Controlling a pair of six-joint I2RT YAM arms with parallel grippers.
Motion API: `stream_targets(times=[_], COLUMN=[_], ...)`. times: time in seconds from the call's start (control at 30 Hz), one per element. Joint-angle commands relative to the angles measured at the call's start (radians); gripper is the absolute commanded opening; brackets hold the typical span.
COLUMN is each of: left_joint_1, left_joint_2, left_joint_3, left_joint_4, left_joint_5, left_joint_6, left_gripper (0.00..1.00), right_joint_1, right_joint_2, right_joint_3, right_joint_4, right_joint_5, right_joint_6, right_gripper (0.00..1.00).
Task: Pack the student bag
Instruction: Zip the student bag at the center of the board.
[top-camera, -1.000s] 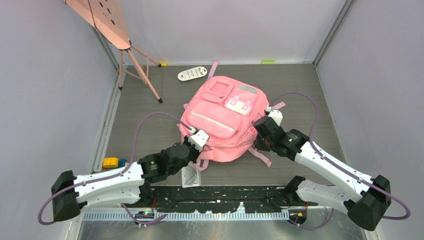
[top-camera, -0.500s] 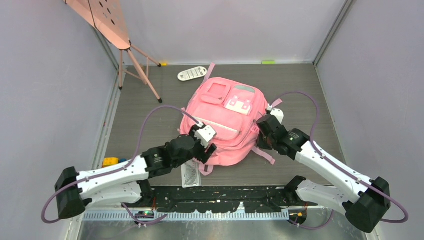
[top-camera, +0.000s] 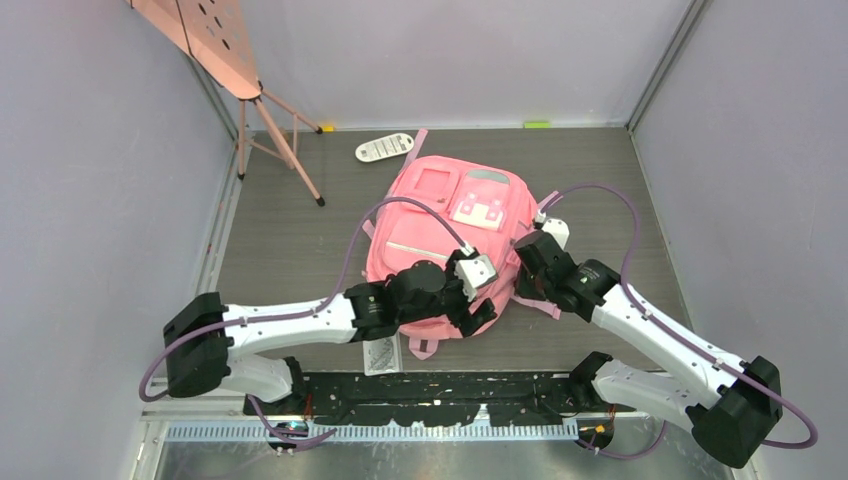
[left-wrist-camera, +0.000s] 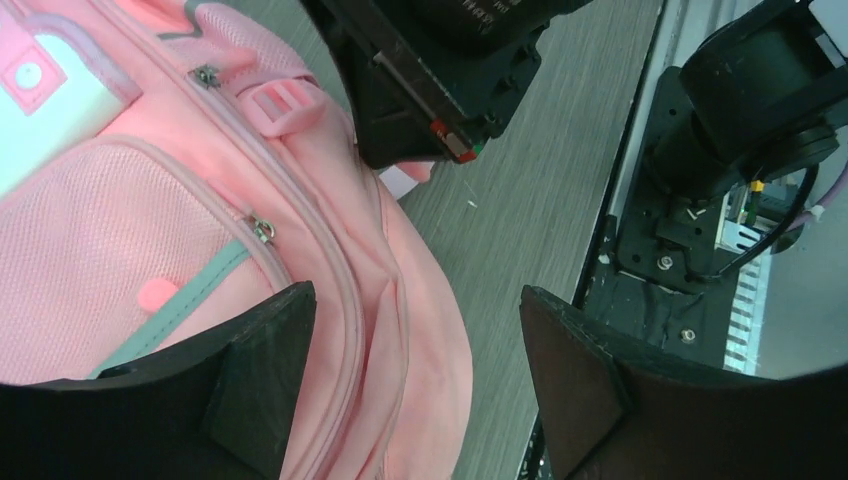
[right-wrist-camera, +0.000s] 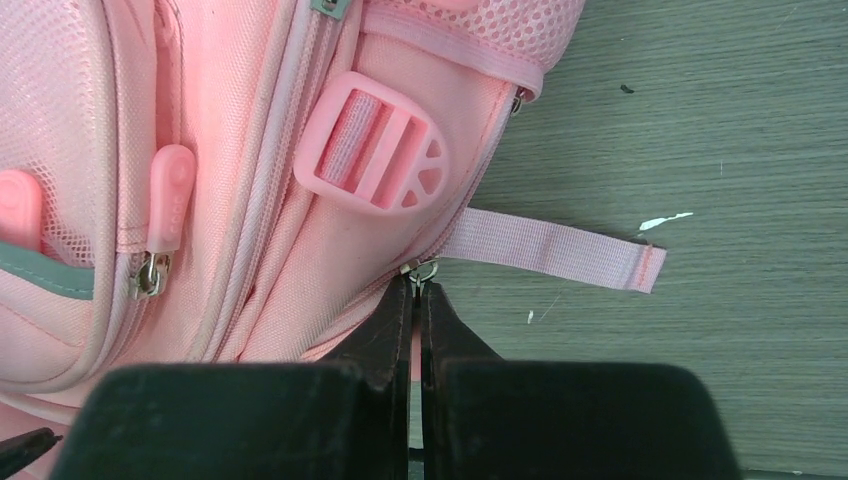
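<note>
The student bag (top-camera: 440, 215) lies flat on the grey table (top-camera: 620, 190), near its centre, front pockets facing up; its top end points toward the far wall and its bottom end toward the arm bases.

Left arm: reaches across the near part of the bag from the left; the left gripper (left-wrist-camera: 415, 305) hangs over the bag's near right corner; its jaws stand wide apart, one black finger (left-wrist-camera: 262, 385) over the pink fabric and the other over the table beside the bag's edge; nothing is gripped between them.

Right arm: meets the bag at its right edge; the right gripper (right-wrist-camera: 415, 290) has its jaws pressed together, tips against the bag's side seam; a small metal zip slider (right-wrist-camera: 422, 270) sits right at the tips; whether it is pinched cannot be told.

Adjacent features: a pink plastic buckle (right-wrist-camera: 372, 155) lies on the bag just beyond the tips; a pink webbing strap (right-wrist-camera: 555, 250) runs from the seam onto the table.

A white remote-shaped object (top-camera: 384, 148) lies beyond the bag's top end.
</note>
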Motion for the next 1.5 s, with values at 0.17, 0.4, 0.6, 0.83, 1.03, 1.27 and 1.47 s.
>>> stream_targets(times=[0.17, 0.4, 0.6, 0.83, 1.03, 1.27, 1.47], left_joint_1=[-0.068, -0.106, -0.129, -0.128, -0.128, -0.129, -0.121], left_joint_2=[0.140, 0.236, 0.191, 0.086, -0.008, -0.041, -0.034], left_joint_3=[0.078, 0.105, 0.053, -0.059, -0.135, -0.150, -0.071], left_joint_4=[0.105, 0.113, 0.095, 0.065, 0.064, 0.030, -0.052], left_joint_5=[-0.239, -0.425, -0.493, -0.481, -0.440, -0.409, -0.454], left_joint_6=[0.143, 0.229, 0.228, 0.157, 0.131, 0.121, 0.060], left_gripper=[0.78, 0.17, 0.00, 0.00, 0.00, 0.00, 0.48], right_joint_1=[0.005, 0.003, -0.078, -0.250, -0.315, -0.342, -0.343], right_joint_2=[-0.033, -0.041, 0.023, 0.088, 0.163, 0.246, 0.182], right_joint_3=[0.011, 0.009, 0.032, 0.051, 0.070, 0.110, 0.142], right_joint_4=[0.064, 0.057, 0.027, 0.038, 0.108, 0.174, 0.128], right_joint_5=[0.012, 0.025, 0.009, -0.024, 0.008, 0.016, -0.065], right_joint_6=[0.003, 0.006, 0.002, -0.070, -0.119, -0.145, -0.174], right_gripper=[0.00, 0.01, 0.00, 0.00, 0.00, 0.00, 0.31])
